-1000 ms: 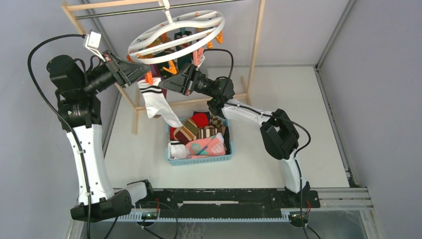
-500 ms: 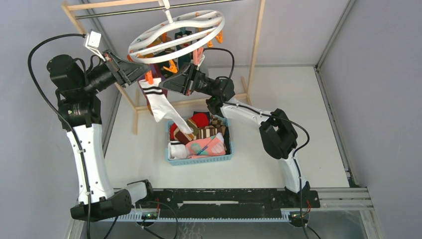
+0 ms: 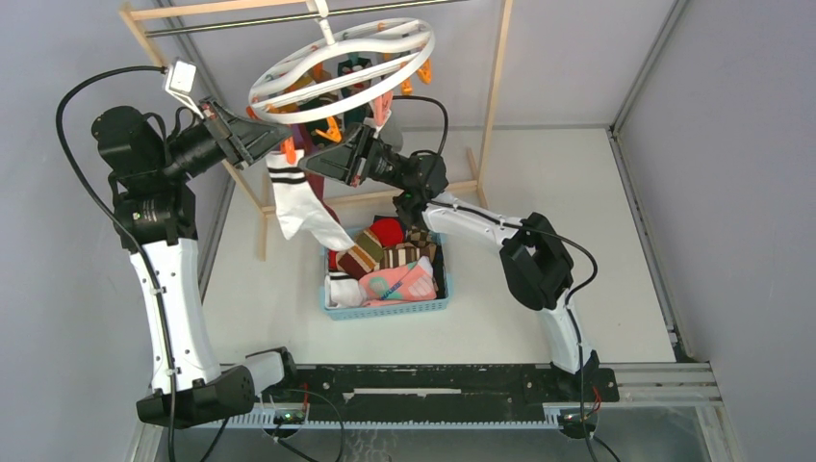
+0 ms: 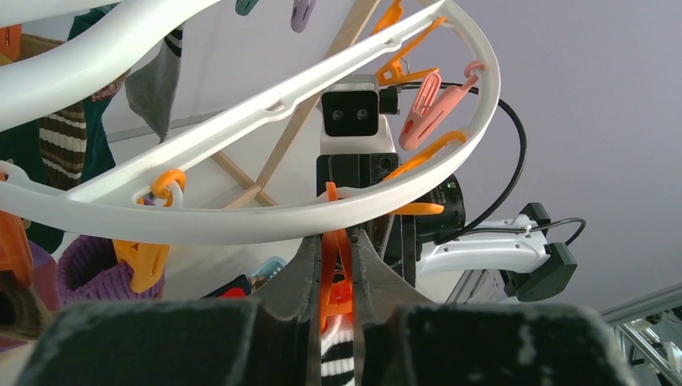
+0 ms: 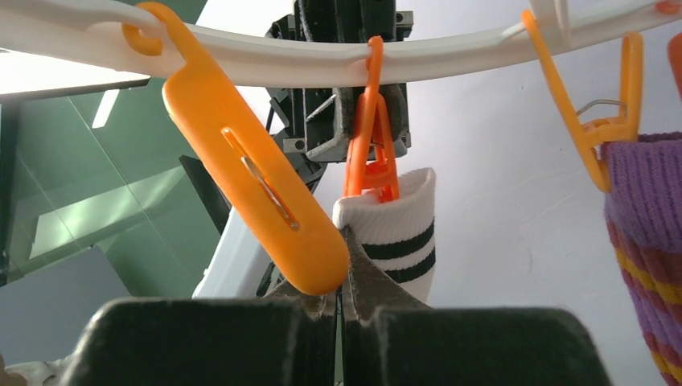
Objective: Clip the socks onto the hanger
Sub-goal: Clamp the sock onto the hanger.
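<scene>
The white round hanger (image 3: 428, 48) hangs from the rack's rail with orange and pink clips under it. A white sock with black bands (image 3: 298, 202) dangles from an orange clip (image 4: 336, 265) on the ring's near-left edge. My left gripper (image 3: 279, 144) is shut on that clip, and the sock's cuff (image 4: 338, 362) shows just below the fingers. My right gripper (image 3: 313, 164) is shut on the edge of the white sock's cuff. Its tips (image 5: 347, 232) sit at the sock's cuff (image 5: 394, 233), beside a big orange clip (image 5: 257, 201). More socks hang on the hanger, among them a purple striped one (image 5: 643, 241).
A blue basket (image 3: 385, 310) with several mixed socks (image 3: 385, 255) stands on the table under the hanging sock. The light wooden rack frame (image 3: 496, 87) holds the hanger at the back. Grey walls close in both sides.
The hanging sock has swung, its toe drifting toward the basket and then back left. The right gripper has shifted slightly left. Both grippers stay shut.
</scene>
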`<act>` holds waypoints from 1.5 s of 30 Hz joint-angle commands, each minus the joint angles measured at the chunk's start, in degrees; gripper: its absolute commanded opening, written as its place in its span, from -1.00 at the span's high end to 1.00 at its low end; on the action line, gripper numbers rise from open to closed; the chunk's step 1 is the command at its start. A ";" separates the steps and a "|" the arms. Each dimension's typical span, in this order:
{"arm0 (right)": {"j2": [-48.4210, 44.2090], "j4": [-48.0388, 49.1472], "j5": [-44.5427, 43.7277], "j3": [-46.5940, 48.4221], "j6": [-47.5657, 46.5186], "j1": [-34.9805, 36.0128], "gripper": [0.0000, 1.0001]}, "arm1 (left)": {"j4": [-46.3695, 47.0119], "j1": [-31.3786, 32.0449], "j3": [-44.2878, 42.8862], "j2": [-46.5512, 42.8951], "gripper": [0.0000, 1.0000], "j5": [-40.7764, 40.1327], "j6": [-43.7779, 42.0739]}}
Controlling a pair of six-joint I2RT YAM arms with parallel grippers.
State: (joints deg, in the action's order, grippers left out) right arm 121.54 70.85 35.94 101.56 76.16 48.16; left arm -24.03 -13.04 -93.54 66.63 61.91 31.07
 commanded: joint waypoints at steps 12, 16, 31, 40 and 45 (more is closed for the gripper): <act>-5.01 0.72 -4.98 -3.49 -4.02 -0.49 1.00 | 1.62 -0.41 1.16 -2.25 0.77 2.81 0.84; -4.64 1.26 -2.80 -1.82 -3.29 -0.48 1.00 | 1.62 -0.37 1.16 -2.29 0.78 2.86 0.67; -5.72 5.32 2.29 -2.85 -0.26 -1.47 1.00 | 2.90 -0.38 1.43 -2.14 0.86 2.51 1.98; -4.95 3.20 0.28 -0.33 -1.55 -1.69 1.00 | 2.99 -0.41 1.43 -2.13 0.90 3.03 2.07; -4.47 3.02 0.78 1.07 -1.30 -1.57 1.00 | 3.02 -0.41 1.43 -2.12 0.91 3.23 2.07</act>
State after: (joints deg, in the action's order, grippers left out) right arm 120.01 72.34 37.54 99.50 75.11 46.59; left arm -22.74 -13.04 -92.77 66.19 62.22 32.16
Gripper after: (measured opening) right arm 0.006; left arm 0.150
